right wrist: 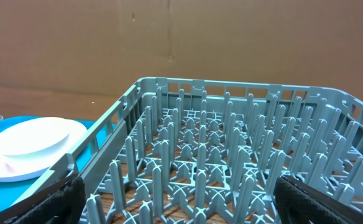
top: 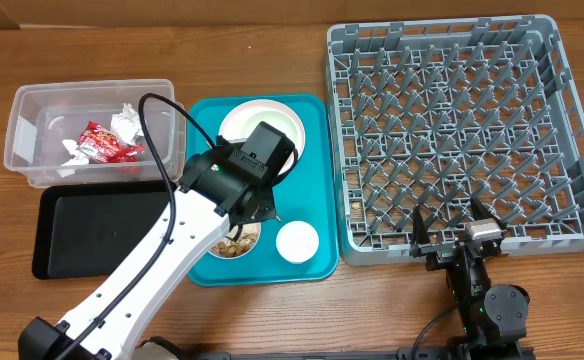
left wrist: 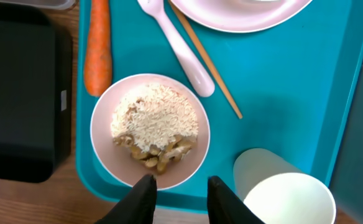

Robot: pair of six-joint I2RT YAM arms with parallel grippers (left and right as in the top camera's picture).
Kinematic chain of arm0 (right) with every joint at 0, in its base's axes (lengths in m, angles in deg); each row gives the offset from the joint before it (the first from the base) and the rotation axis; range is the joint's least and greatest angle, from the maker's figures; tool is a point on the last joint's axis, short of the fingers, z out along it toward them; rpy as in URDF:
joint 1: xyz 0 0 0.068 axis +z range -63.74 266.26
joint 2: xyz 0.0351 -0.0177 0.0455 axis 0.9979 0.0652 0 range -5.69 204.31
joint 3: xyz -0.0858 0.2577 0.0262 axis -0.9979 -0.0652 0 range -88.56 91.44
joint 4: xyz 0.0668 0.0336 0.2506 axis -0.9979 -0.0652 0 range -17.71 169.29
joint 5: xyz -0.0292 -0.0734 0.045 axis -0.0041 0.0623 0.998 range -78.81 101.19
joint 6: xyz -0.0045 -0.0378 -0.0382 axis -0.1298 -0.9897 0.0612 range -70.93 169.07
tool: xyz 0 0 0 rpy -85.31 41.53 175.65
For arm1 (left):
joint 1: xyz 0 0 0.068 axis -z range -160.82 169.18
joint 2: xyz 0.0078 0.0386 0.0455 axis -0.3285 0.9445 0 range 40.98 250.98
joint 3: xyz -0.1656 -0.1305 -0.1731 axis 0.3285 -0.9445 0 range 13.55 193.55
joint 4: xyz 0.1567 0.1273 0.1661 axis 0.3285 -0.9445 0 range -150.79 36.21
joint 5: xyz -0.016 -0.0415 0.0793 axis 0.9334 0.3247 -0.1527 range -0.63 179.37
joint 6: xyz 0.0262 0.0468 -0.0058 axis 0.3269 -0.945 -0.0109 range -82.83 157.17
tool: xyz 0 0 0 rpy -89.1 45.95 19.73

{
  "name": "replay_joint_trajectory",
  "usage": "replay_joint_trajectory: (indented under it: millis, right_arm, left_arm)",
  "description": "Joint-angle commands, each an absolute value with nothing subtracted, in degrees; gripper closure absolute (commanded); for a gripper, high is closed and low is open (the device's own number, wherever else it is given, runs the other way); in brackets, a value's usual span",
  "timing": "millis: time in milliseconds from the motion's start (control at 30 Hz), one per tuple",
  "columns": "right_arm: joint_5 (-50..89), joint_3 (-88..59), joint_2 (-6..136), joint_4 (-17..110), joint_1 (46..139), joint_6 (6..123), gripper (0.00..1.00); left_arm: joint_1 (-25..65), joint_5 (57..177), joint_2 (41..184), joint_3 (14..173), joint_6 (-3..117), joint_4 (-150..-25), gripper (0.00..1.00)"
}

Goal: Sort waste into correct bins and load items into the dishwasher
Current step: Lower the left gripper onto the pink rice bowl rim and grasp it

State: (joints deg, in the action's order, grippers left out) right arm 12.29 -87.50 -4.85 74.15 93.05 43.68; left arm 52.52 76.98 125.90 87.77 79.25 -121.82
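Observation:
My left gripper (left wrist: 180, 186) hovers over the near rim of a pale bowl (left wrist: 150, 130) of white rice and tan nut scraps, jaws partly open and holding nothing. On the teal tray (left wrist: 275, 99) lie an orange carrot (left wrist: 97, 50), a white fork (left wrist: 178, 46), a wooden chopstick (left wrist: 209, 68), a plate (left wrist: 243, 12) and a small white cup (left wrist: 287, 193). The clear tub (top: 27, 150) holds a red wrapper (top: 107, 145) and paper wads (top: 127, 122). The black tray (top: 102, 230) sits below it. My right gripper (top: 452, 232) stands wide open at the front edge of the grey dish rack (top: 452, 130).
The left arm (top: 142, 290) crosses the black tray's right end and the teal tray's left side. The dish rack's upright pegs (right wrist: 231, 155) fill the right wrist view, with the plate (right wrist: 26, 146) beyond its left wall. Bare wooden table (top: 272, 320) lies along the front.

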Motion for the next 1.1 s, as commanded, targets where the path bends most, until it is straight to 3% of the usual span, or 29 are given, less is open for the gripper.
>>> replay_joint_trajectory:
  millis: [0, 1067]
  right_arm:
    - [12.2, -88.1, -5.4, 74.5, 92.9, 43.4, 0.0]
    - [12.1, -88.1, -5.4, 74.5, 92.9, 43.4, 0.0]
  left_arm:
    - [52.5, 77.3, 126.5, 86.9, 80.1, -120.6, 0.7]
    - [52.3, 81.3, 127.9, 74.2, 86.9, -104.5, 0.65]
